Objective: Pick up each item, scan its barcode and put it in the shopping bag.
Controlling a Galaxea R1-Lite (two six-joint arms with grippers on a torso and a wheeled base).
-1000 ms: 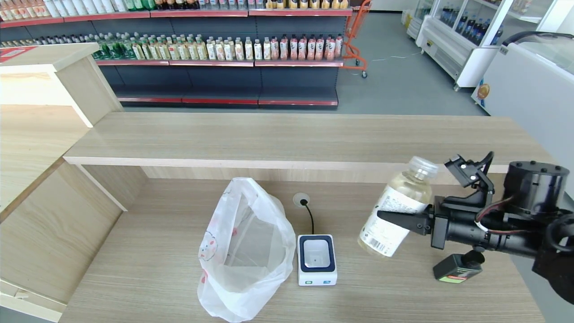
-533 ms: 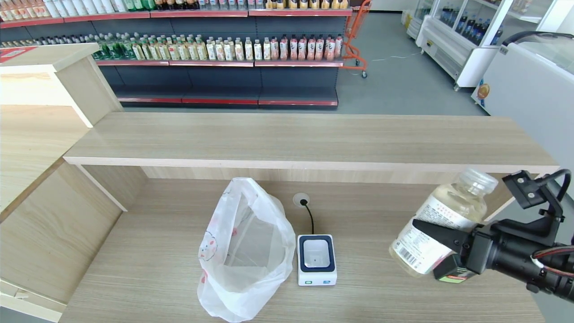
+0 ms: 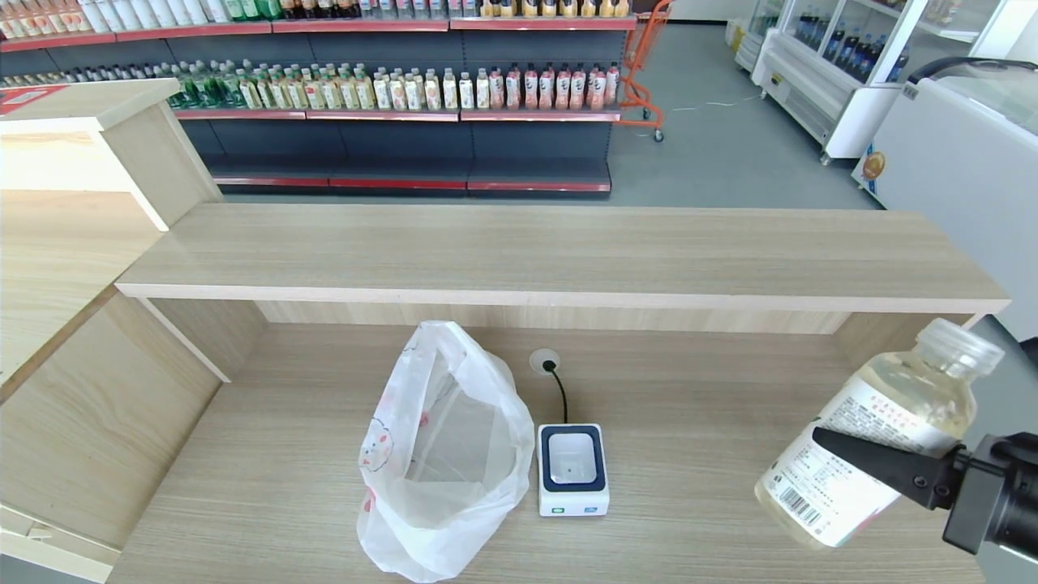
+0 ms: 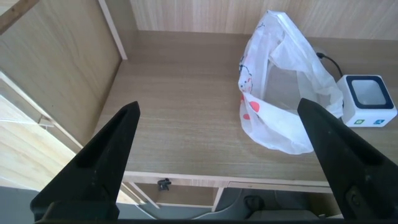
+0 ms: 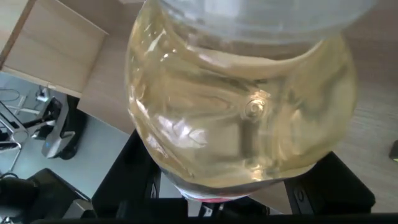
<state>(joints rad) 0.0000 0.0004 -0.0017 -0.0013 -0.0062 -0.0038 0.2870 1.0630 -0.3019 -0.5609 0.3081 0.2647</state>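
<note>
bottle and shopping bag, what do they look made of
The bottle looks like clear glossy plastic; pale yellow liquid shows through and the wall glints. Its white label could be paper or film. The shopping bag looks like thin translucent white plastic film, crinkled and slumped, with the counter showing through.

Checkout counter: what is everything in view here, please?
counter: one, light wood, two levels, foreground
shopping bag: one, translucent white with pink prints, standing open on the lower level
scanner: one, white and dark blue, beside the bag, black cable behind
bottle: one, clear, pale yellow liquid, white label, tilted over the counter's right end
shelves: one long run, dark with red edges, many drink bottles, behind the counter
freezers: several, white, far right
right gripper: black, shut on the bottle
left gripper: black, open, holding nothing
</note>
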